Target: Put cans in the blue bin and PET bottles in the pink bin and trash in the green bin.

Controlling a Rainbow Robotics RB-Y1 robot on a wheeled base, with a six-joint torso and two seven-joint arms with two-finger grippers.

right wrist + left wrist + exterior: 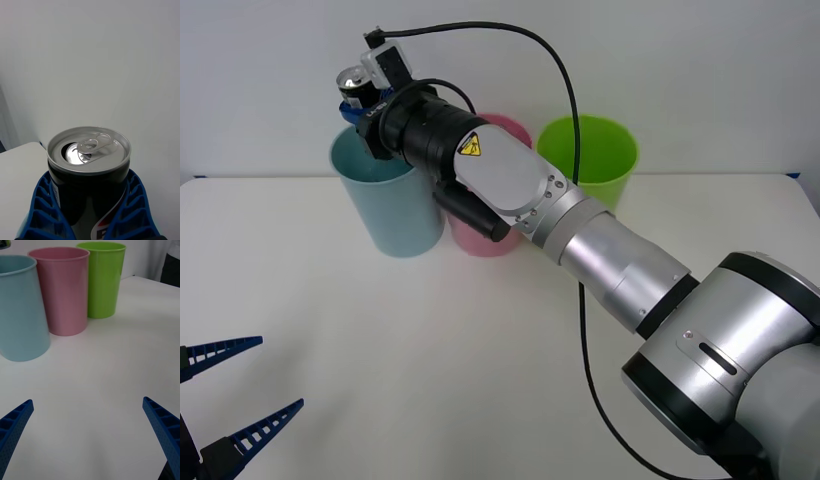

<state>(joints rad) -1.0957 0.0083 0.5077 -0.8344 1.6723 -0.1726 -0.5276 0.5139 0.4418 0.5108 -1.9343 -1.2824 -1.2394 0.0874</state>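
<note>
Desk point(430, 350) white, matte, bare in front; plain pale wall point(680, 70) behind. Blue bin point(385, 205), pink bin point(485, 235), green bin point(590, 155) upright in row along far edge. Right pincer point(365, 105) above blue bin rim, blue fingers point(45, 210) clamped round can point(88, 168), pull-tab top up. Left pincer point(225, 395) spread wide, low at near left corner.

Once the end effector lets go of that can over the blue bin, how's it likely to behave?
The can is opened, so probably empty and light; it should drop easily. The right end effector holds it above the blue bin, whose mouth looks much wider, so it likely falls inside. Its thin wall may dent under hard squeezing.
</note>
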